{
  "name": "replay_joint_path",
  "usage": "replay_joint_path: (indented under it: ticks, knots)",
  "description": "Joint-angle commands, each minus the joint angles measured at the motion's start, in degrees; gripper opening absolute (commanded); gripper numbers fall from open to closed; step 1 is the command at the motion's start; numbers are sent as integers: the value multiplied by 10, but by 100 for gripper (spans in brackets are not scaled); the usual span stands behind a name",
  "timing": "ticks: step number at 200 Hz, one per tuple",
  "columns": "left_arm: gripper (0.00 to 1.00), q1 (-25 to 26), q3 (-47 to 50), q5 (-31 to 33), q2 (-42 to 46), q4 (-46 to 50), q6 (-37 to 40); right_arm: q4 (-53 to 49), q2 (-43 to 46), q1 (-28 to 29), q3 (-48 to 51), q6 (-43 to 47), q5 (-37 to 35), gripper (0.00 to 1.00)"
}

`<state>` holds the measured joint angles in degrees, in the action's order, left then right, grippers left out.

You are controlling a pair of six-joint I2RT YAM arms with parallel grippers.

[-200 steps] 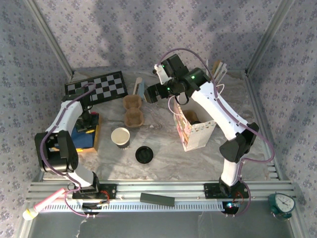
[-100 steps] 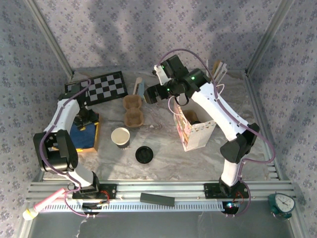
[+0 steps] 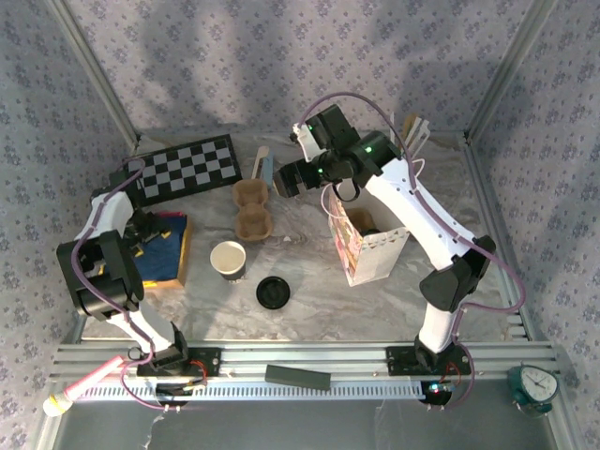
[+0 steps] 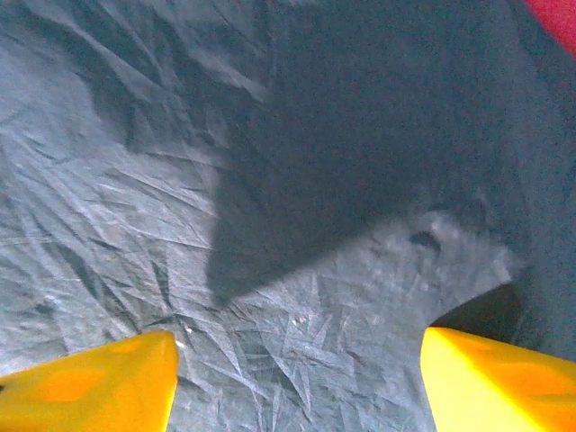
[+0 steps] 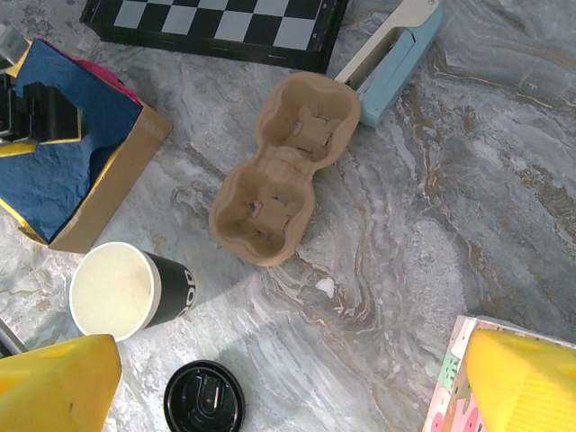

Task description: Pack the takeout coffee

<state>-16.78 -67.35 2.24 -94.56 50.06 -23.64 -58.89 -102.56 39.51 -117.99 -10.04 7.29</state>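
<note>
Plainly, one lidless cup [image 5: 112, 290], one loose lid [image 5: 204, 399], one carrier [image 5: 283, 166] — left claw [image 4: 299, 360] and right claw [image 5: 290, 360] gape empty.

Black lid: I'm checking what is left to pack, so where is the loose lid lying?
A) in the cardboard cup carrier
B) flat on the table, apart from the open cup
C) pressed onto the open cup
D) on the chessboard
B: the lid lies flat on the bare table, a little apart from the open cup, on the side nearer the arm bases.
</note>
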Motion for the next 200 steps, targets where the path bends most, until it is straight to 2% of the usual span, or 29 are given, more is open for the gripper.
replay_joint_path:
  ticks: [1,52,65,97,120,134,150,160,200]
  knots:
    - [69,-7,15,-13,-6,-16,-3,-7,13,0,3,-6,-6,100]
    - [50,-9,46,-15,-8,-34,-3,-6,14,-2,6,-6,-7,100]
    - [39,-9,51,-16,-3,-34,-1,-6,15,-3,7,-6,-7,100]
    - [26,-11,57,-17,9,-33,1,-3,13,-4,9,-7,-4,100]
    - [23,-11,48,-12,17,-16,3,-2,14,-4,8,-7,-4,100]
    - [9,-11,37,-4,27,-1,3,-2,14,-5,9,-7,-4,100]
    - [8,-11,22,8,41,17,3,0,14,-4,10,-7,-4,100]
    - [4,-11,13,13,49,30,3,0,14,-4,10,-7,-4,100]
    - [3,-11,-19,18,82,73,-2,3,16,-5,12,-9,-6,100]
